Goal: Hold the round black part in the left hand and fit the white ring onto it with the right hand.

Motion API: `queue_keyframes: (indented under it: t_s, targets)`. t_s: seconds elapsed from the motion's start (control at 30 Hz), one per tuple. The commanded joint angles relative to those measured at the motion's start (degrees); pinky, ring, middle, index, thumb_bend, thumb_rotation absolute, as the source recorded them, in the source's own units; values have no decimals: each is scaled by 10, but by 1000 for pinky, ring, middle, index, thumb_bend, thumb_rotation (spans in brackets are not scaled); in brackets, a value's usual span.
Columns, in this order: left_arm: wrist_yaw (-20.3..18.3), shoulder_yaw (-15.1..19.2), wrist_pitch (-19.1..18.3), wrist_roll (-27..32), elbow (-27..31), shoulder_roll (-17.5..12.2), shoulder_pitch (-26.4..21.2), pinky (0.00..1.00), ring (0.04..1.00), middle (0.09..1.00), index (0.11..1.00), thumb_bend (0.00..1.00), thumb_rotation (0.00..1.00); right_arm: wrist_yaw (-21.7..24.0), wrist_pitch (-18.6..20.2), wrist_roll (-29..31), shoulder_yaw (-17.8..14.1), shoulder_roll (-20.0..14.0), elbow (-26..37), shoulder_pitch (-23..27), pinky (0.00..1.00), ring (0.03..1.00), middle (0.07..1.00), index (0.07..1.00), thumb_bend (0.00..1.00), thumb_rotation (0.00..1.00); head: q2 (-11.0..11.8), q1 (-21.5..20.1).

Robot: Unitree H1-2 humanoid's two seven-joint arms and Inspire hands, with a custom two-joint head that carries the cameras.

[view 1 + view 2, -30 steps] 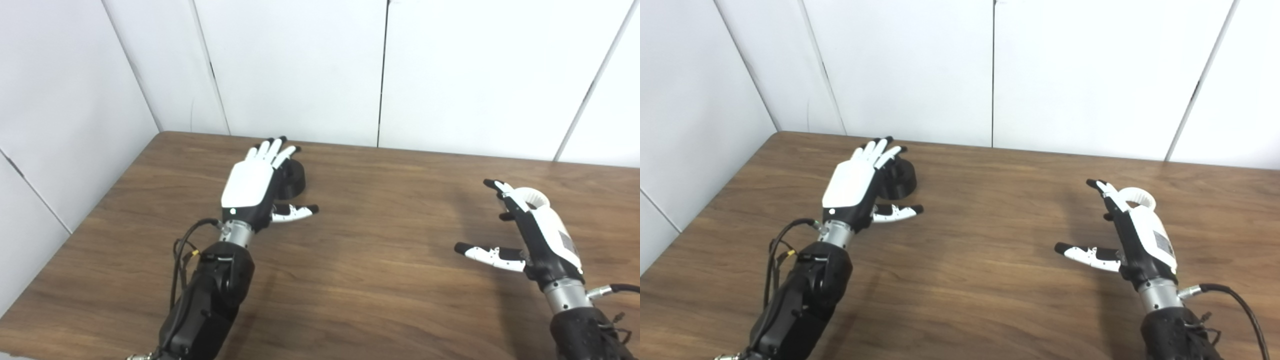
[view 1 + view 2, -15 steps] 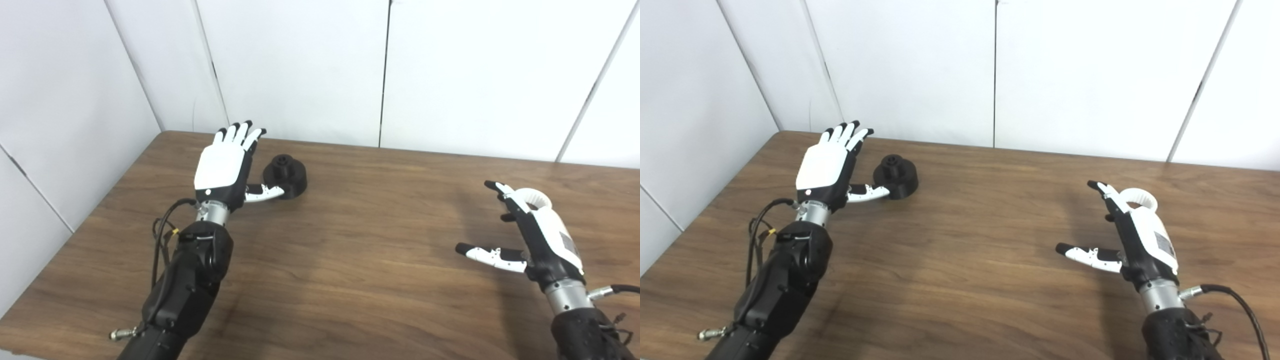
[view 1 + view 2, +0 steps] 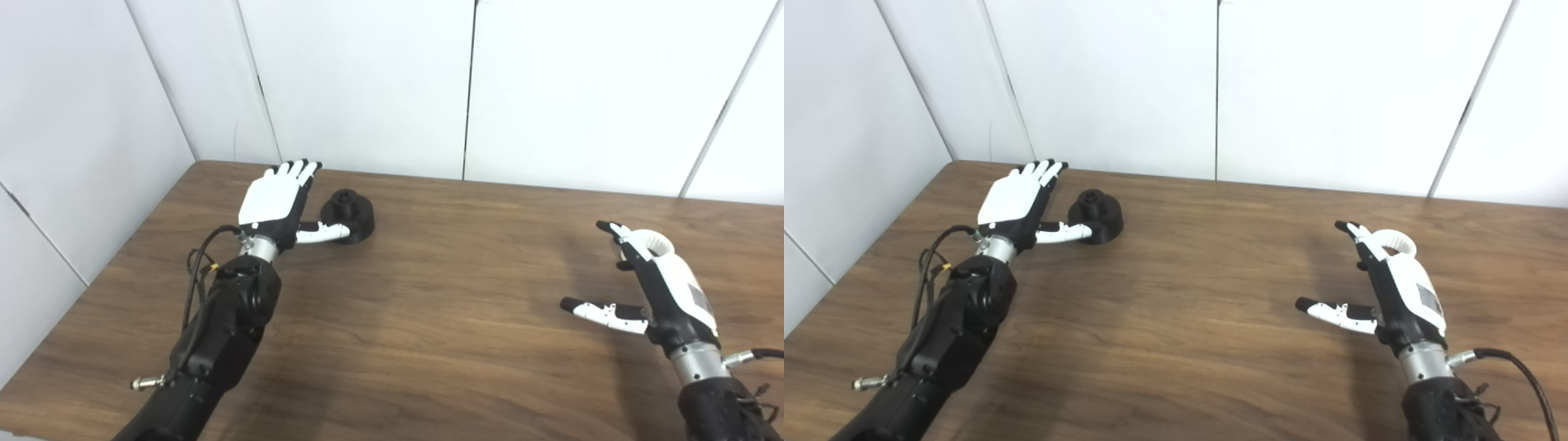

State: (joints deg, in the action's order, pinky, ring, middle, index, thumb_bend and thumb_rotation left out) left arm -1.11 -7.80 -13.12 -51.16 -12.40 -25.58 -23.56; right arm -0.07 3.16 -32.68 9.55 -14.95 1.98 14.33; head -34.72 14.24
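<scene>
From my left eye, the counter (image 3: pixel 441 318) is a dark brown wood-grain top that fills the lower half of what I see, its far edge meeting white wall panels (image 3: pixel 361 86) split by thin dark seams. Another white panel runs along the counter's left edge, closing in the far left corner. My left hand (image 3: pixel 275 199) lies near that corner with its fingers stretched flat and together toward the far edge, thumb pointing right; it grips nothing. The black part (image 3: pixel 349 215) sits on the counter just to the right of it, a round base with a small raised hub on top, and my thumb reaches in front of its near side; I cannot tell whether they touch. My right hand (image 3: pixel 652 282) is near the right edge, palm turned left, fingers extended and thumb spread wide, empty. The white ring (image 3: pixel 655 242) lies on the counter just behind its fingers, partly hidden by them.

From my right eye, the same wood surface shows a soft sheen near the far right edge. My left hand (image 3: pixel 1017 199) is again flat and open beside the black part (image 3: pixel 1097 217), close to the far left corner. My right hand (image 3: pixel 1390 288) stands open, holding nothing, with the white ring (image 3: pixel 1396 241) just beyond it. A black cable (image 3: pixel 1516 367) loops from my right wrist.
</scene>
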Motion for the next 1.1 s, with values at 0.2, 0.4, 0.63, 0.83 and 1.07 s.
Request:
queue_keyframes:
  t_s: [0.2,0.4,0.63,0.83,1.07]
  targets:
    - [14,-20,5,-2,-29,-22,-53,1000,1000,1000,834,1000,726,-8,-18,1,-8,-6,24,20,739,908,951,916,785,384,-3,0]
    - [16,-31,-1,-4,-50,-23,-58,1000,1000,1000,842,1000,740,-5,-15,1,-11,-9,28,18,754,913,954,919,786,399,-4,0]
    - [16,-44,-11,-10,-68,-26,-65,1000,1000,1000,867,1000,781,-5,-16,1,-14,-12,28,16,734,898,948,917,794,397,-5,3]
    - [14,-52,-28,-12,-79,-26,-71,1000,1000,1000,897,1000,795,-5,-20,4,-16,-16,26,16,737,900,947,914,789,389,-4,7]
    - [24,-59,-42,-15,-96,-25,-78,1000,1000,1000,950,1000,784,-2,-23,10,-16,-20,25,16,736,897,950,914,786,389,-4,9]
